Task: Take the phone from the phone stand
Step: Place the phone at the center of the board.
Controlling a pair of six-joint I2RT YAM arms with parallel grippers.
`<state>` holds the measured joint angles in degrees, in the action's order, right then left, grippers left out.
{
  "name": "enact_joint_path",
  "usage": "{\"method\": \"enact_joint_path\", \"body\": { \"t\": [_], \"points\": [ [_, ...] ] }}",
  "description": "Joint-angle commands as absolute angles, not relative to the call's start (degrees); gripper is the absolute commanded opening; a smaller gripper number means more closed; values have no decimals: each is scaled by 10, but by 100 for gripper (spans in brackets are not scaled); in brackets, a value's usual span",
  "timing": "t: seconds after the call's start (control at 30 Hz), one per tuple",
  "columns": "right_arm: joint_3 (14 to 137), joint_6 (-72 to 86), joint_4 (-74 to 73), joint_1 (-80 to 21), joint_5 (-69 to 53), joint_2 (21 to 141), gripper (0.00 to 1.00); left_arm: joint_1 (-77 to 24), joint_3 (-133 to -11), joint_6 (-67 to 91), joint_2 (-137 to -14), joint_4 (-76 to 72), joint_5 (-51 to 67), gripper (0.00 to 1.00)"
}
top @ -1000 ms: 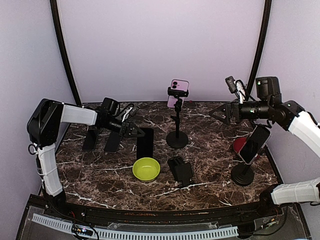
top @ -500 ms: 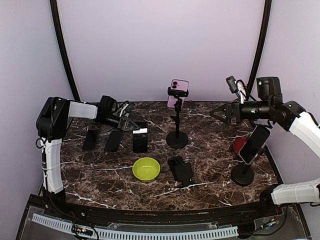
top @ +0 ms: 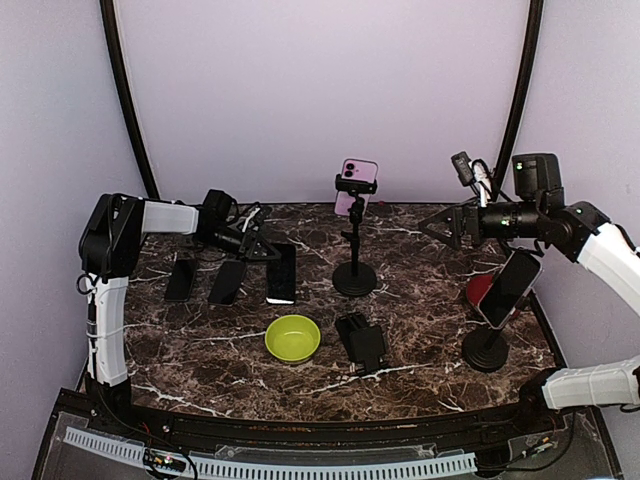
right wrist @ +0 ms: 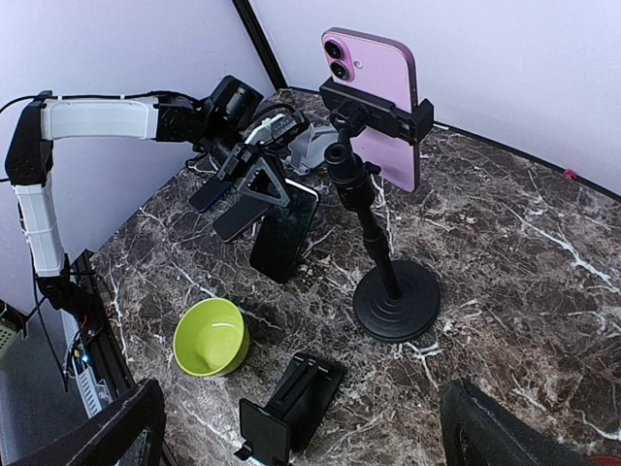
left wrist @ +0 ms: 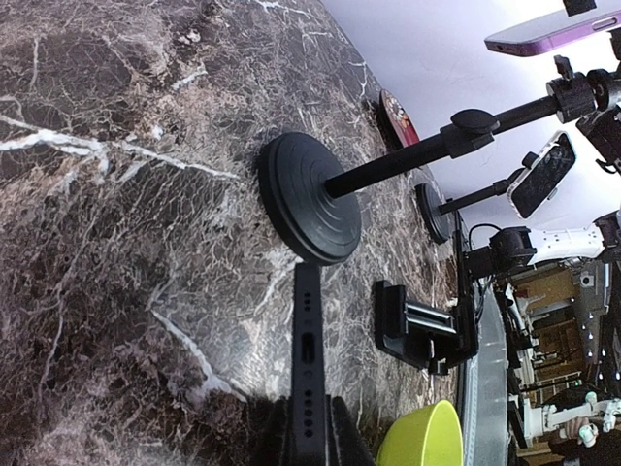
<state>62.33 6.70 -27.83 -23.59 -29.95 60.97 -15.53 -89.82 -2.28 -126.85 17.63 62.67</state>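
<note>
My left gripper [top: 262, 252] is shut on the near end of a black phone [top: 283, 272], which is tilted low over the marble table beside two other phones. In the left wrist view the black phone [left wrist: 307, 359] shows edge-on between my fingers [left wrist: 347, 437]; I cannot tell whether its far end touches the table. An empty black folding phone stand [top: 362, 342] lies at centre front. A pink phone [top: 357, 185] is clamped on a tall stand [top: 354, 278]. My right gripper [top: 432, 226] hangs open high on the right, pointing left, holding nothing.
A lime green bowl [top: 292, 338] sits front of centre. Two dark phones [top: 181, 279] [top: 227, 281] lie flat at the left. Another phone [top: 508, 288] rests on a round-based stand [top: 486, 350] at the right, with a red object [top: 480, 290] behind it.
My left gripper has pulled back toward the rear left, and the black phone it holds has gone from standing steeply to lying low over the table. The right arm has not moved.
</note>
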Motion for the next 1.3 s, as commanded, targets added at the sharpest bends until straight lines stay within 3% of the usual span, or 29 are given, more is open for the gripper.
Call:
{"method": "enact_joint_path", "body": {
  "t": [0.0, 0.5, 0.73, 1.27],
  "points": [
    [620, 69, -251, -240, -301, 612, 99, -151, -907, -36, -1274, 203, 571, 5],
    [616, 70, -250, -240, -301, 604, 99, -162, -899, -46, -1275, 239, 541, 6],
    [610, 71, -249, -240, -299, 595, 99, -166, -894, -31, -1271, 231, 496, 19],
    [612, 70, -249, -240, -296, 594, 99, -173, -906, -18, -1271, 225, 434, 31]
  ]
}}
